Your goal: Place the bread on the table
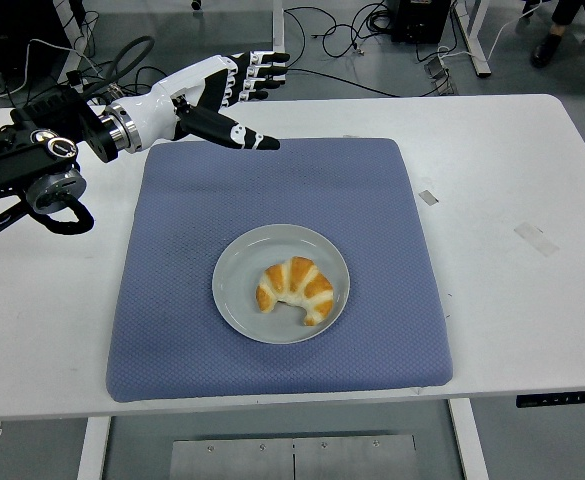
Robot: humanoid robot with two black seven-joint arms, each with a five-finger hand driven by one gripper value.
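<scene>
A golden croissant [294, 290] lies on a round grey plate [234, 275] in the middle of a blue mat [272, 190] on the white table [512, 180]. My left hand [247, 95] hangs over the mat's far left corner, well up and left of the croissant. Its white and black fingers [260, 70] are spread and hold nothing, with the thumb pointing right. The right arm is out of view.
Two small pieces of tape [428, 197] [535, 236] lie on the table right of the mat. Cables and desk legs [372, 20] fill the floor beyond the far edge.
</scene>
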